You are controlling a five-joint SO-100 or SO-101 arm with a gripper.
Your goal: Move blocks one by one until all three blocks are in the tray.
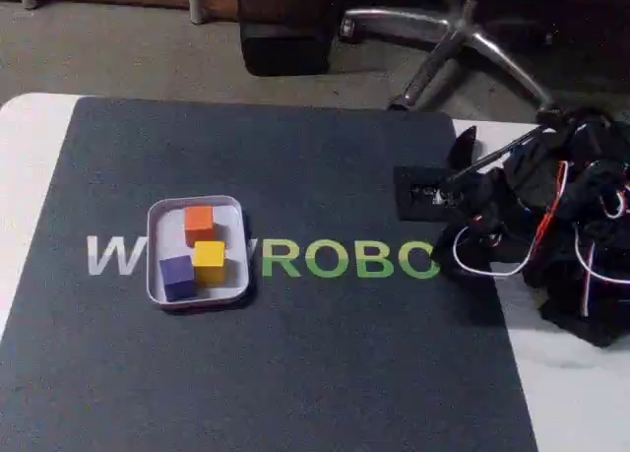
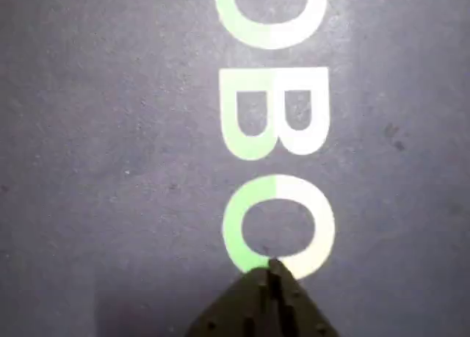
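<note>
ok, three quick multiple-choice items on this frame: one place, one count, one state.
1. Where is the purple block?
A. in the tray
B. on the mat's letters
C. in the gripper

2. How many blocks lie in the tray?
A. one
B. two
C. three

3. How are the gripper jaws?
A. wide open
B. shut, empty
C. shut on a block

Key: 1 A, it sits inside the rim in the fixed view. 2 C, orange block, yellow block and purple. 3 B, wrist view shows the tips together over the mat.

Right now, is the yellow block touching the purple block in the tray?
Touching. In the fixed view, the yellow block sits flush against the purple block inside the tray, with no gap visible between them.
</note>
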